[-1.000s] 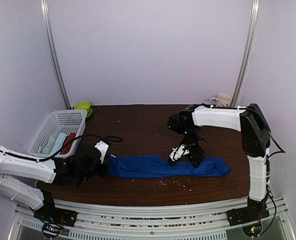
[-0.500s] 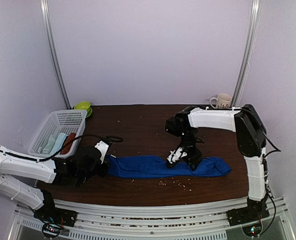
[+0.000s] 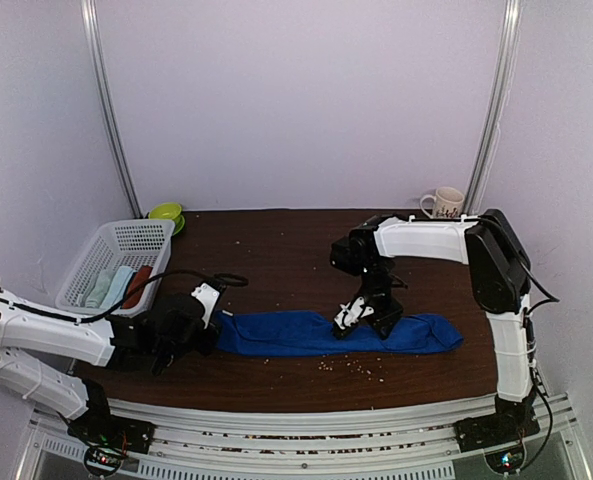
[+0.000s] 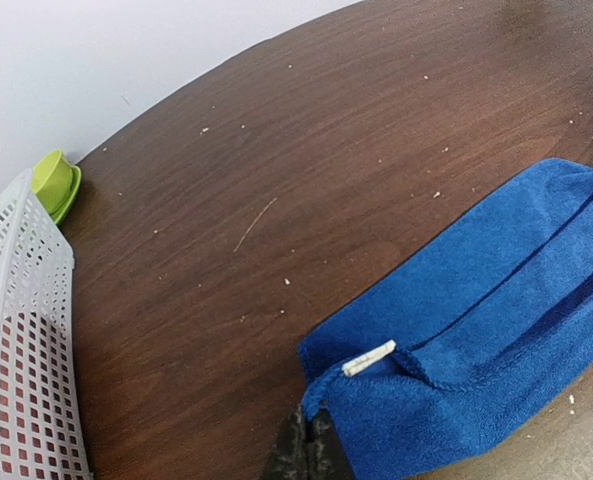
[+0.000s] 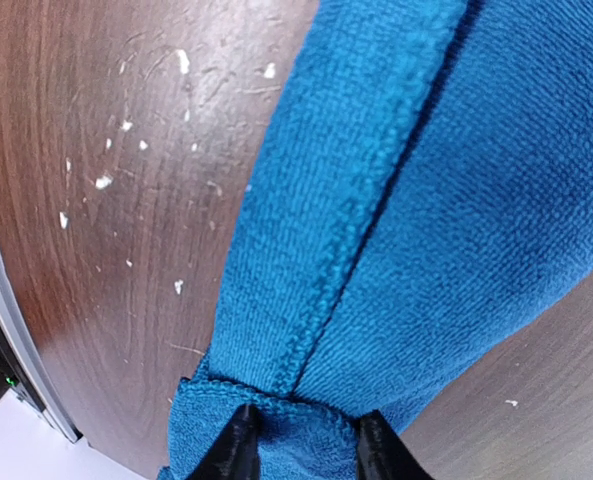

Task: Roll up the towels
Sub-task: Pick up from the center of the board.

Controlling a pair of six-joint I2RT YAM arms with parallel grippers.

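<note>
The royal blue towel [image 3: 316,333] lies folded in a long strip across the front of the table. It also shows in the left wrist view [image 4: 486,340] and in the right wrist view [image 5: 426,200]. My left gripper [image 3: 212,325] is shut on the strip's left corner [image 4: 311,442], beside a white tag [image 4: 368,358]. My right gripper [image 3: 368,316] stands on the strip right of its middle, and its jaws are closing around a bunched fold of the towel [image 5: 301,440]. The small mint-green towel [image 3: 109,286] lies in the white basket [image 3: 126,238].
The basket stands at the left edge and shows in the left wrist view [image 4: 16,340]. A green bowl [image 3: 166,213] sits behind it. A white patterned mug [image 3: 444,202] stands at the back right. Crumbs [image 3: 351,365] lie in front of the towel.
My right gripper has come down a little onto the blue towel. The left gripper holds the same corner and has barely moved.
</note>
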